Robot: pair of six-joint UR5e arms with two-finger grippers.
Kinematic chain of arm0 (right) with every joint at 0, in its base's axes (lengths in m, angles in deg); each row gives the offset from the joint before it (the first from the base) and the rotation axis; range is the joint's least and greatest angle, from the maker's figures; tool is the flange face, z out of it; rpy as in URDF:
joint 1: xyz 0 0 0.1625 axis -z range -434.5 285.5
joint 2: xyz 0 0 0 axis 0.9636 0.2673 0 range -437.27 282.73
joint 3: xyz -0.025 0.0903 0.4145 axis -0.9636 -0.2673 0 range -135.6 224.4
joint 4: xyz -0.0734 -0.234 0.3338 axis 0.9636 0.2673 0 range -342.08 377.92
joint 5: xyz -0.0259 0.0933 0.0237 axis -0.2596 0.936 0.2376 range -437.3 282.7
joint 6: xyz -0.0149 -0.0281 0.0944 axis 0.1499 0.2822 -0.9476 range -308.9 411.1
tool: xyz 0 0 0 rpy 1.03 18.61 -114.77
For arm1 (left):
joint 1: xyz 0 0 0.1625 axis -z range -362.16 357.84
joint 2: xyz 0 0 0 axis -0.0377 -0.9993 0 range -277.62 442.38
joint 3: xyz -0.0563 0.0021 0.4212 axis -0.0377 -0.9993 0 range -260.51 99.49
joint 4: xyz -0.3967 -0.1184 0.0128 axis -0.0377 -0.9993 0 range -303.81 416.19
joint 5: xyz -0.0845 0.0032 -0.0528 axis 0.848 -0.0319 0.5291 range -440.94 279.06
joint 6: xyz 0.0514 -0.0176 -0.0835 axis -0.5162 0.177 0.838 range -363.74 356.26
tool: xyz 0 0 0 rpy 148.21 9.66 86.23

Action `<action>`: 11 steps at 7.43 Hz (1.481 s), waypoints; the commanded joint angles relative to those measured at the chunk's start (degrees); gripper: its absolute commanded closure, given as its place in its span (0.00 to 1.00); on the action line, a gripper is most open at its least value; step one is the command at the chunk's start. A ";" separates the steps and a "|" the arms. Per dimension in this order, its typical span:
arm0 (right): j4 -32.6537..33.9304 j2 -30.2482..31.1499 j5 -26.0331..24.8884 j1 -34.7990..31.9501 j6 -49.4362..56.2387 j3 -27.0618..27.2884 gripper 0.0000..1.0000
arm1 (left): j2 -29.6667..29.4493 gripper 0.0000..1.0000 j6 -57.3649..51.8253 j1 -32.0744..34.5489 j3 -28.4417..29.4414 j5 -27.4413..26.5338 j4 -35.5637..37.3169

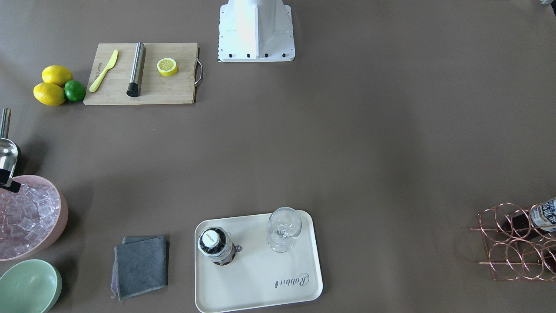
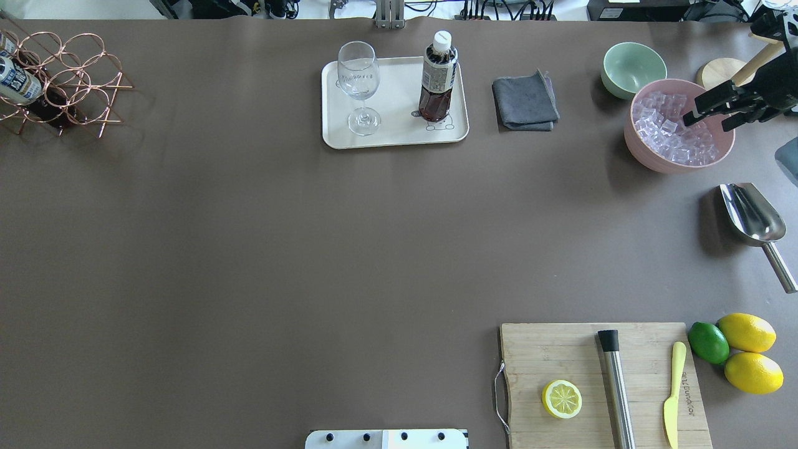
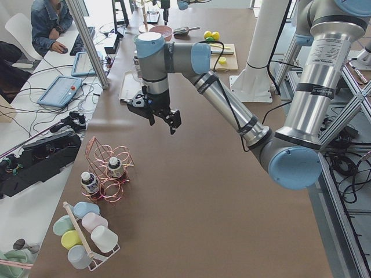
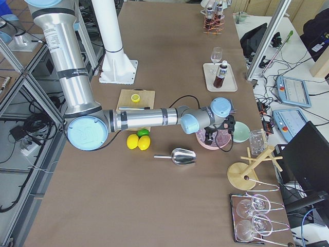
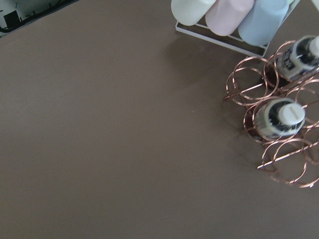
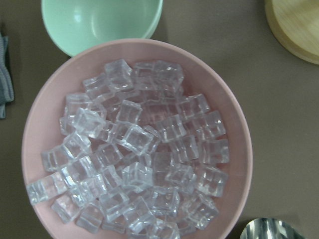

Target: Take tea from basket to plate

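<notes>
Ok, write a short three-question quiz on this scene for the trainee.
1. True or false: a tea bottle stands upright on the plate.
2. How many bottles are in the basket?
3. What stands beside the tea bottle on the plate? A. wine glass B. green bowl C. lemon

Key
1. True.
2. Two: one bottle, another bottle.
3. A.

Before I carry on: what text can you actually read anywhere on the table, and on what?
"Rabbit": script on the cream tray.
Standing tea bottle, label and cap: print too small to read.
Standing tea bottle in the basket: label blurred.
Cutting board: lettering, unreadable.
Wine glass: faint print, unreadable.
</notes>
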State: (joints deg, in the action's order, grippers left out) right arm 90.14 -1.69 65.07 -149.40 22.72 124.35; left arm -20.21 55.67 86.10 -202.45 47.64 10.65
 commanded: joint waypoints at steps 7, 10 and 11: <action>21.47 11.77 -7.01 -11.39 18.97 12.04 0.02 | 15.03 0.02 -60.34 -0.29 6.94 3.96 -0.48; 22.09 14.07 -12.52 -10.97 18.97 14.45 0.01 | 16.01 0.02 -61.43 1.66 20.31 3.52 -20.55; 22.00 14.07 -12.99 -10.70 18.98 14.01 0.01 | 17.23 0.02 -61.17 1.75 22.51 3.52 -26.30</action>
State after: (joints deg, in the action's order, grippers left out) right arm 112.15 12.08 54.57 -160.57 41.62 138.65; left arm -4.51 -5.43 87.51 -184.94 51.32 -4.07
